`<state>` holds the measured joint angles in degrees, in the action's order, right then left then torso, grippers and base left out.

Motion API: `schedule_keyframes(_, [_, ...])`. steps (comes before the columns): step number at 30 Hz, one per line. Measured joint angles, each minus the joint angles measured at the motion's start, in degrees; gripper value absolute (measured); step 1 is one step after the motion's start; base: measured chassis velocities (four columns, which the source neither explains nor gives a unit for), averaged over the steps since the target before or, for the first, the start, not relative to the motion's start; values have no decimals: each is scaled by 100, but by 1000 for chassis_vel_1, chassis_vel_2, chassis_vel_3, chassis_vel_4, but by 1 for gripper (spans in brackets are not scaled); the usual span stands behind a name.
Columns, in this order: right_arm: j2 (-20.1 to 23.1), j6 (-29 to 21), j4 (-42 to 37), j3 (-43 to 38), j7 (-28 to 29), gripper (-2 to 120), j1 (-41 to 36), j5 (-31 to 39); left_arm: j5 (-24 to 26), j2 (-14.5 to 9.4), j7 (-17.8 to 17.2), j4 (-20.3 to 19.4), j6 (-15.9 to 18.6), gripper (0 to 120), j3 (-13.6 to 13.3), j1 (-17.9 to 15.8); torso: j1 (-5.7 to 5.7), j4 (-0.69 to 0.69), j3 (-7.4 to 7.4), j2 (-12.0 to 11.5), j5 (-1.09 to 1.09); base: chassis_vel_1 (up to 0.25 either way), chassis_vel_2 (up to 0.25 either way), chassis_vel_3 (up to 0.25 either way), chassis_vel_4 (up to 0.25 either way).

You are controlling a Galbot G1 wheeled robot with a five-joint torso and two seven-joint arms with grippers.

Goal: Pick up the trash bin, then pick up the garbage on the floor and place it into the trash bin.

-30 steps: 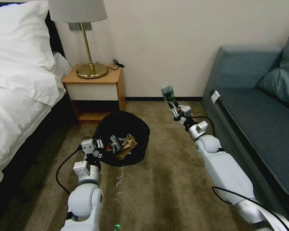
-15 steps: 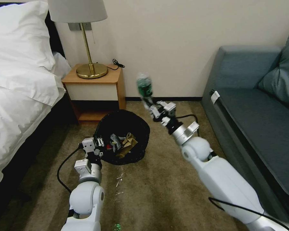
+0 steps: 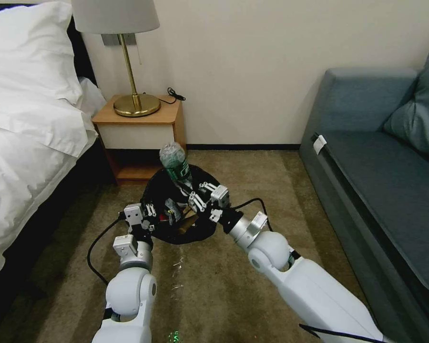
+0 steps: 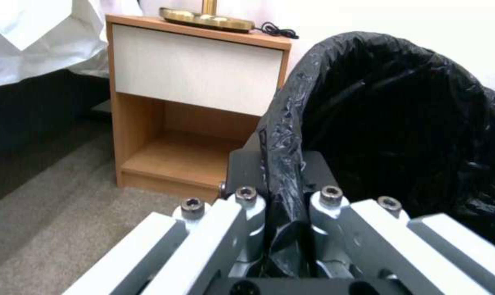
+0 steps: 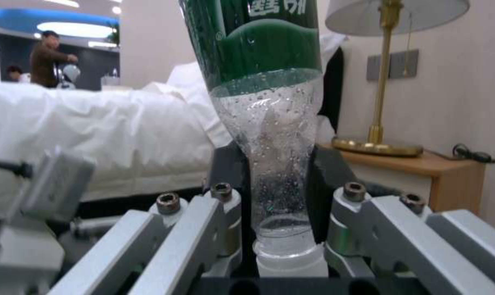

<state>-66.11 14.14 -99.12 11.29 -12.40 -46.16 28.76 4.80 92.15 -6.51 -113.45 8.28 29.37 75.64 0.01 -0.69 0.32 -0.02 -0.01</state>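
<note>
Right now you have the bottle [image 3: 173,162] standing nearly upright, cap down and base up, over the trash bin [image 3: 209,181], the right gripper [image 3: 194,196] jaws clamped on its neck while the left gripper [image 3: 150,215] jaws pinch the bin's bagged rim.

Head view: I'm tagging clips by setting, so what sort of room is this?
Likely a hotel-style bedroom: a bed with white linen, a wooden nightstand holding a brass lamp, and a sofa on carpet.
</note>
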Motion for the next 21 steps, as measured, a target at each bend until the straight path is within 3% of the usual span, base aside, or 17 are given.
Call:
schedule_keyframes(7, [-75,93,354,92,-41,18,9,-83,-26,0,-2,15,0,5,-29,2,0,0,0,0,0,0,0,0,0])
schedule_keyframes(21, [-65,40,564,31,-80,74,-64,-219,-37,-2,-10,-41,-18,5,-34,117,0,0,0,0,0,0,0,0,0])
